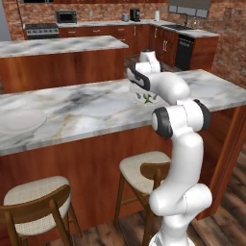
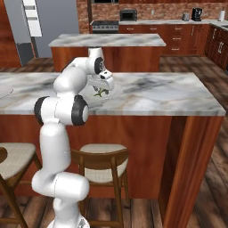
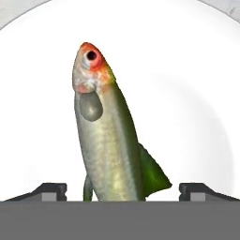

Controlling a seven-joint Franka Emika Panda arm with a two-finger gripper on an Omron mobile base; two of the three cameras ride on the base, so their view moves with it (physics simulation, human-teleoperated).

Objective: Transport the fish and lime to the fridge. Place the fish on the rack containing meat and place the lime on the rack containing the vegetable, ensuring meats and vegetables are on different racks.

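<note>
Slim greenish-yellow fish (image 3: 105,126) with red-ringed eye, flat on round white plate (image 3: 197,84) atop marble counter (image 1: 72,110). Gripper (image 3: 122,190) low over fish, jaws apart, astride body by the fins. For a sound grasp: centre on body before closing.

fish (image 3: 110,140): silvery green-grey body, darker olive back, red-orange patch around a dark eye, bright green fin
plate (image 3: 187,84): plain white
table (image 1: 86,108): white marble top with grey and tan veins, reddish-brown wood sides
stools (image 1: 144,170): brown wood frames, cream seats
floor (image 2: 147,216): dark brown planks
far wall (image 2: 151,10): red brick
</note>
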